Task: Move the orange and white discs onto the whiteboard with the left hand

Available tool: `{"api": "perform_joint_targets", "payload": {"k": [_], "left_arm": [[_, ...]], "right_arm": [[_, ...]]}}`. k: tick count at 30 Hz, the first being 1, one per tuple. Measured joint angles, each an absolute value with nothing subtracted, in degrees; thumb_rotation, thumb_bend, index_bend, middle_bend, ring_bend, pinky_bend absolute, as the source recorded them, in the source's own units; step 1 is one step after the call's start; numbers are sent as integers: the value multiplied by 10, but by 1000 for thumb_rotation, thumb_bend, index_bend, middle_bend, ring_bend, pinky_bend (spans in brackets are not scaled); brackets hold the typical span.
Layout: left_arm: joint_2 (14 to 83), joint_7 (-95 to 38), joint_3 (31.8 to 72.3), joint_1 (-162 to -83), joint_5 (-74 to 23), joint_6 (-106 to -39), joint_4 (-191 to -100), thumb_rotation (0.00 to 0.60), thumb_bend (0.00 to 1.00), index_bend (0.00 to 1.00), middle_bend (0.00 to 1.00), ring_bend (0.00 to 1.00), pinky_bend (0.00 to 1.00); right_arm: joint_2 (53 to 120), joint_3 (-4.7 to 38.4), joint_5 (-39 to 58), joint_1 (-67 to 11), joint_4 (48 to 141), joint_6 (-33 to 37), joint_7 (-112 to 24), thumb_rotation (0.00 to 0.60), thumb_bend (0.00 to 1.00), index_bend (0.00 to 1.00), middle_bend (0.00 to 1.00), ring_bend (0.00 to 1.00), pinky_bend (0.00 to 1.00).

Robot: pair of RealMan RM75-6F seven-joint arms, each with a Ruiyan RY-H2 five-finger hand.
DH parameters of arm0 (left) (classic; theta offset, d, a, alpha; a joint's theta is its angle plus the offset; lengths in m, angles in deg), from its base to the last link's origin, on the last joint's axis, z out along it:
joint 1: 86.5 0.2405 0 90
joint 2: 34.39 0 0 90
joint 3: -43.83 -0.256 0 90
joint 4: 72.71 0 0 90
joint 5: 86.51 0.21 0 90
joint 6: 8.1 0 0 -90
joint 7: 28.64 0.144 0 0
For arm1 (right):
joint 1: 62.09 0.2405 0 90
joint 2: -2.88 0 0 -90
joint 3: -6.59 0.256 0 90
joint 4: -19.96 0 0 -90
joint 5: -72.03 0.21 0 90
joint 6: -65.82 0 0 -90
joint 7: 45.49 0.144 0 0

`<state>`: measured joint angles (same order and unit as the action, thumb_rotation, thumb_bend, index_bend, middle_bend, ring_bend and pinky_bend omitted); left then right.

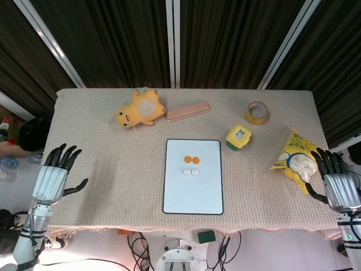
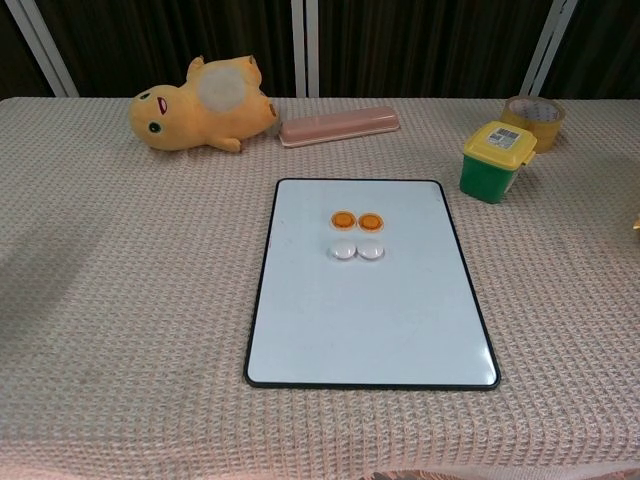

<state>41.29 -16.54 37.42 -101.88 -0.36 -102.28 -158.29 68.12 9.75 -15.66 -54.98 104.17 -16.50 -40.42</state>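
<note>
Dark curtains back the beige worktop (image 1: 101, 164). Off its left edge the left hand (image 1: 52, 179) hangs empty, fingers spread. Both orange discs (image 2: 357, 220) and white discs (image 2: 357, 251) lie together on the whiteboard (image 2: 370, 320); placing looks complete, nothing further needed.

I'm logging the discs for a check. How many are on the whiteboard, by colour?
Orange discs: 2
White discs: 2
Total: 4, all on the whiteboard
</note>
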Motion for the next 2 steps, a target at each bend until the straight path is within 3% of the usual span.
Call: {"api": "perform_joint_targets", "payload": {"k": [2], "left_arm": [[409, -183, 361, -1001, 18, -1039, -1561, 363, 178, 132, 108, 27, 122]], "right_arm": [[681, 95, -158, -551, 1043, -165, -407, 600, 279, 0, 0, 0, 0]]}}
